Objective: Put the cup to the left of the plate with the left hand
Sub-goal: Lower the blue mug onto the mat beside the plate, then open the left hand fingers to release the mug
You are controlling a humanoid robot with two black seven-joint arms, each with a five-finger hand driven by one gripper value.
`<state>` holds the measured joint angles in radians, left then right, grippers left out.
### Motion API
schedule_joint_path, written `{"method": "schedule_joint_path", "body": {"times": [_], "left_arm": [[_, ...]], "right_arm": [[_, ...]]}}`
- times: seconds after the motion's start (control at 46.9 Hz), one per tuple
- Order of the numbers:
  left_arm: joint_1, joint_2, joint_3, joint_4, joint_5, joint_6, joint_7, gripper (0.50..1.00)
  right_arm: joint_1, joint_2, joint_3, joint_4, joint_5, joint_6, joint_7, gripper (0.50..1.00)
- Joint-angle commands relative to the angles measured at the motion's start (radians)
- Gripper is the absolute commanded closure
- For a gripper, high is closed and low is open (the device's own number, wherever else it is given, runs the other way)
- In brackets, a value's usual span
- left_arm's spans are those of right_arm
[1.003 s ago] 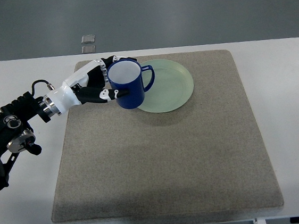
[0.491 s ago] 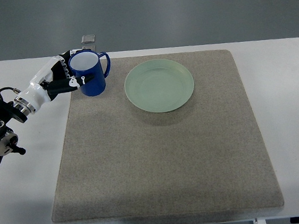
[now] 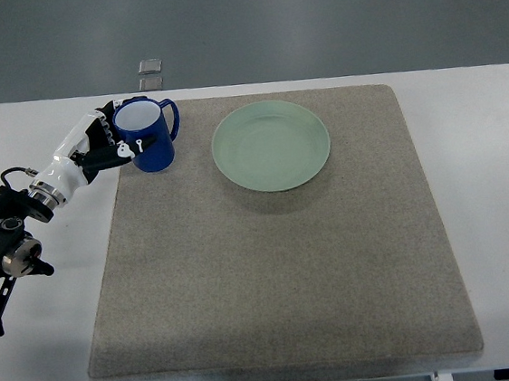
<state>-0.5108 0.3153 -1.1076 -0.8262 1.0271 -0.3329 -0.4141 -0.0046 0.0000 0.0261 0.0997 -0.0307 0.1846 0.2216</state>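
Glossy blue cup, round plate

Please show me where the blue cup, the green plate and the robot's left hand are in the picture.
blue cup [image 3: 152, 147]: top view, on its outer blue wall.
green plate [image 3: 271, 145]: top view, on its inner floor.
left hand [image 3: 102, 145]: top view, on the fingers beside the cup.
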Motion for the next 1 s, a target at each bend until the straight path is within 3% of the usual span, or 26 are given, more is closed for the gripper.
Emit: {"method": "schedule_joint_path", "body": {"times": [0.0, 0.085, 0.171, 0.256, 0.32, 0.341, 0.725, 0.981], "left_arm": [[0.0, -0.009, 0.002, 0.005, 0.001, 0.0, 0.001, 1.0], [0.002, -0.007, 0.003, 0.005, 0.007, -0.003, 0.001, 0.997], [0.003, -0.007, 0.015, 0.005, 0.007, -0.003, 0.001, 0.896], [0.003, -0.009, 0.022, 0.004, 0.004, -0.003, 0.001, 0.753], [0.003, -0.01, 0.02, 0.002, -0.002, 0.0, 0.001, 0.515], [0.003, -0.01, 0.02, -0.001, -0.004, 0.0, 0.001, 0.504], [0.003, -0.004, 0.003, -0.008, -0.053, 0.012, 0.003, 0.501], [-0.028, 0.047, 0.002, -0.024, -0.199, -0.018, 0.023, 0.504]], "right_arm": [[0.0, 0.0, 0.0, 0.0, 0.0, 0.001, -0.001, 0.568], [0.0, 0.0, 0.0, 0.0, 0.0, 0.0, 0.001, 0.568], [0.0, 0.0, 0.0, 0.0, 0.0, 0.0, 0.001, 0.568], [0.0, 0.0, 0.0, 0.0, 0.0, 0.0, -0.001, 0.568], [0.0, 0.0, 0.0, 0.0, 0.0, 0.0, -0.001, 0.568], [0.0, 0.0, 0.0, 0.0, 0.0, 0.0, -0.001, 0.568], [0.0, 0.0, 0.0, 0.0, 0.0, 0.001, 0.001, 0.568], [0.0, 0.0, 0.0, 0.0, 0.0, 0.0, 0.001, 0.568]]}}
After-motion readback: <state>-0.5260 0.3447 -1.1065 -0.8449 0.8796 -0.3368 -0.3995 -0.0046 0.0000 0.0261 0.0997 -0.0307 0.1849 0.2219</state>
